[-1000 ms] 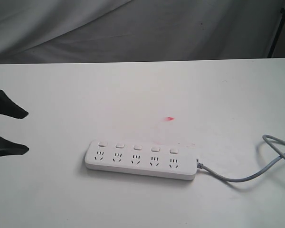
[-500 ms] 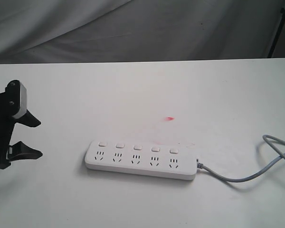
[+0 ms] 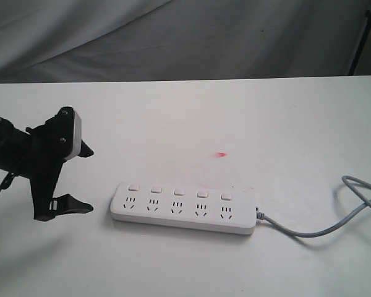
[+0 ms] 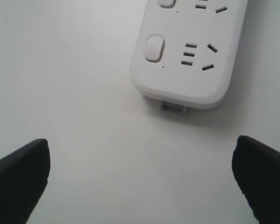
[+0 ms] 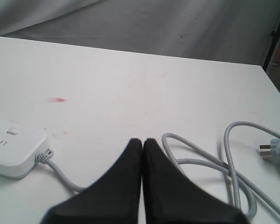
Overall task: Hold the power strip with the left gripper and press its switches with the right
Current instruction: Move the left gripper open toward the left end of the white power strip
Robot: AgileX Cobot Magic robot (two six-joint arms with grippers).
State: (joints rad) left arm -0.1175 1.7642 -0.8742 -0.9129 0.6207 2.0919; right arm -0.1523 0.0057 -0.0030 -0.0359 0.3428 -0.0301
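Fingers [image 3: 73, 206] of the left gripper [image 3: 85, 180] stand wide apart and hold nothing. The claw hangs just off the left end of the power strip [image 3: 183, 208], apart from it, with its opening turned toward that end. In the left wrist view the two black fingertips [image 4: 18, 177] sit at the edges of the picture. The strip's rounded end [image 4: 196, 70] lies ahead of the gap between them, with bare table [image 4: 84, 116] separating it from the left gripper [image 4: 140, 179].

The power strip lies flat on the white table [image 3: 235, 111], its long side running left to right and slightly slanted. All five sockets face up. The switches [image 3: 179, 192] form a row along the strip's far edge, one above each socket, and nothing touches them. A small red mark [image 3: 221, 154] shows on the table beyond the strip, well apart from it.

From the strip's right end a grey cable [image 3: 321, 230] runs off and loops toward the table's right edge.

The right gripper [image 5: 142, 142] appears only in its own wrist view. Its fingers are pressed together with nothing between them, well off the strip's right end [image 5: 14, 149] and above the loops of cable [image 5: 196, 163]. The plug [image 5: 273, 150] lies on the table past those loops.
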